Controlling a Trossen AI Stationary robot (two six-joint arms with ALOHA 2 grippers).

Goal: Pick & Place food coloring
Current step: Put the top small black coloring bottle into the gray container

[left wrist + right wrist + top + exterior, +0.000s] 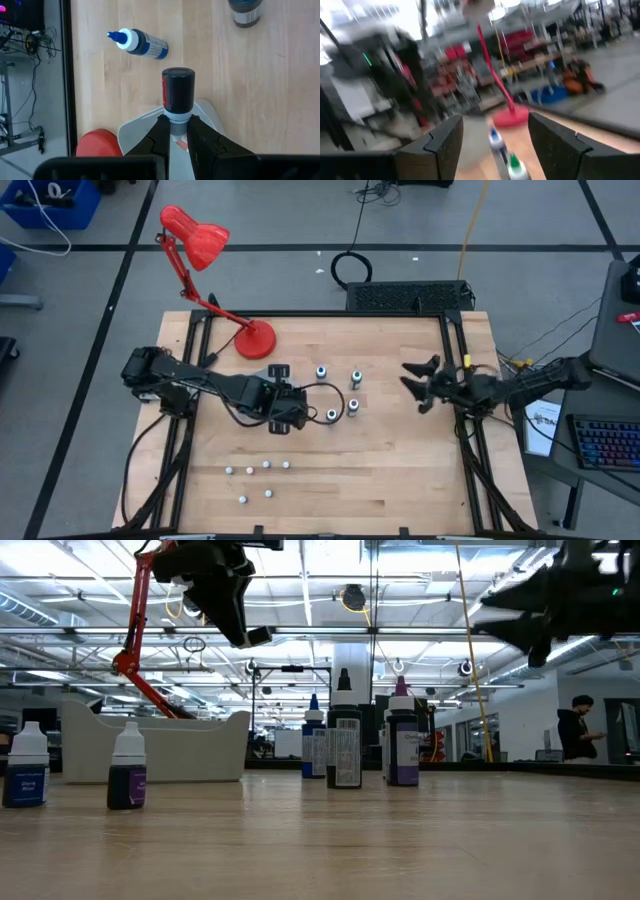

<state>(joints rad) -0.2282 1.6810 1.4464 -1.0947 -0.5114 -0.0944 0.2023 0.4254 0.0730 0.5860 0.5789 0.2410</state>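
Observation:
My left gripper (287, 408) (176, 124) hangs over the table's middle, shut on a black-bodied food coloring bottle (178, 90) with a red label. It is raised high in the low view (245, 630). Dropper bottles stand just right of it: one blue-tipped (140, 43) (321, 371), others (356, 378) (352, 407) (332, 416). Several tiny whitish bottles (258, 468) stand nearer the near edge. My right gripper (416, 382) (495, 127) is open and raised over the right side, touching nothing. My left gripper pinches the black bottle between its two fingers (159, 131) at the white neck and cap end (176, 119). The dark body sticks out past the fingertips, in line with the fingers. The bottle is lifted clear of the table.
A red desk lamp stands on its round base (256, 340) at the far left of the table. A whitish tray (150, 745) (207, 112) sits below my left gripper. Black frame rails (463, 350) border the sides. Bare wood (400, 480) lies at the near right.

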